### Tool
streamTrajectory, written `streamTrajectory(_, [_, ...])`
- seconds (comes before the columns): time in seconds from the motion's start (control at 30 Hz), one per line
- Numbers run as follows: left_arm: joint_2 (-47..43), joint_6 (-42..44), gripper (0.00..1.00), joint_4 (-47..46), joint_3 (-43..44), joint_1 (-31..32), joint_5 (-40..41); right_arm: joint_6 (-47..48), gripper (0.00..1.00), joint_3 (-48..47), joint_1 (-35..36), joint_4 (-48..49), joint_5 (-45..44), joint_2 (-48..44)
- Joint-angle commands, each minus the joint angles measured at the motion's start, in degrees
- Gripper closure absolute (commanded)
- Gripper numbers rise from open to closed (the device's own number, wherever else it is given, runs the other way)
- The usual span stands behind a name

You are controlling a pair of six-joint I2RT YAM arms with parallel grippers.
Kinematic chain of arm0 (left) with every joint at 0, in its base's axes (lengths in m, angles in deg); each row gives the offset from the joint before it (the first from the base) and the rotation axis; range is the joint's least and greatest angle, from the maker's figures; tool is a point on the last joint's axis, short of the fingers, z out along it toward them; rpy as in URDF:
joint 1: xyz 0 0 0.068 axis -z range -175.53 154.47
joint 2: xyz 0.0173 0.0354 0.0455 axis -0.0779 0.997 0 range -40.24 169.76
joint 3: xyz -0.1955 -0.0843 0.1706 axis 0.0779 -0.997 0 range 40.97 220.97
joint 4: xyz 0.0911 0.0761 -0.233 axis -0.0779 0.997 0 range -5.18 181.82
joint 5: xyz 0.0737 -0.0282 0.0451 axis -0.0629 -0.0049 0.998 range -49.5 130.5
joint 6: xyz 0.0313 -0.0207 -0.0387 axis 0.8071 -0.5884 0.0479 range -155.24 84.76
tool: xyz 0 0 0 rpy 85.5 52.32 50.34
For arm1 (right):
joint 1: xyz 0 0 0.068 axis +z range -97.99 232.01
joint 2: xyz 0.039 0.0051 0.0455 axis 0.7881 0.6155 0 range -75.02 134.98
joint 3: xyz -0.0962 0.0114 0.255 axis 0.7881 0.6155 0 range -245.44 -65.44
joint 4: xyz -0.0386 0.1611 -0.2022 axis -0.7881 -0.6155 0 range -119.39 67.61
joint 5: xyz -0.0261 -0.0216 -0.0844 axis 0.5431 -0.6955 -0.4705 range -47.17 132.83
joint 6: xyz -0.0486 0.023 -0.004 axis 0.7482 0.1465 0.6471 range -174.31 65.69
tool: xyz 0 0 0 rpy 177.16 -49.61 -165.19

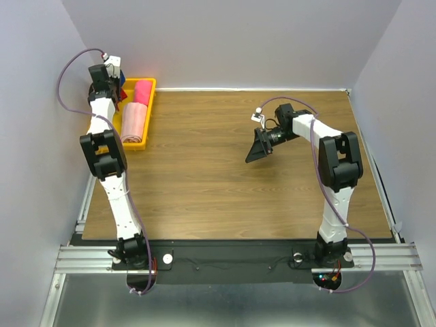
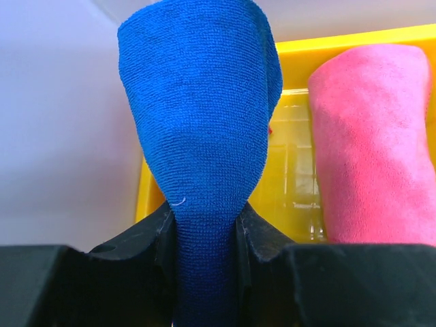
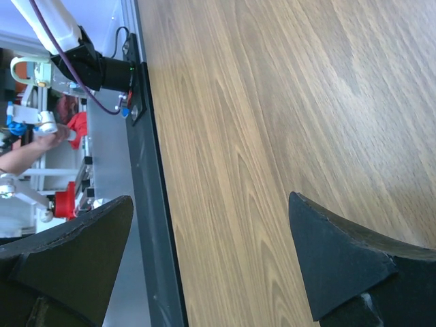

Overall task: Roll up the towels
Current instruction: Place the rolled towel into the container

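At ten o'clock on the surface (image 1: pixel 225 177), the left jaws are clamped tight on the blue towel (image 2: pixel 197 122) above the yellow tray (image 1: pixel 151 102). Inside it lie the hot pink towel (image 1: pixel 142 90) and, at its six o'clock, the pale pink towel (image 1: pixel 134 122). Near the middle, toward two o'clock, the right jaws hang spread wide, holding nothing.

A robotics lab: plain walls (image 1: pixel 231 41) box in the table (image 1: pixel 204 191) (wood-grain top), aluminium rails (image 1: pixel 85 259) along its near edge.
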Motion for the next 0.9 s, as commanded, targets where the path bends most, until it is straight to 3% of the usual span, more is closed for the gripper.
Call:
streamTrajectory(0.0, [1.04, 3.09, 1.0, -5.61, 5.12, 0.83, -2.48, 0.12, 0.0, 0.24, -0.1, 0.7, 1.63, 0.79])
streamTrajectory(0.23, [6.32, 7.66, 1.0, -7.1, 7.58, 3.03, 1.3, -0.41, 0.0, -0.2, -0.1, 0.62, 1.45, 2.37])
streamTrajectory(0.87, [11.51, 7.05, 1.0, -4.64, 8.55, 2.16, 3.32, -0.15, 0.0, 0.5, -0.09, 0.62, 1.19, 2.73])
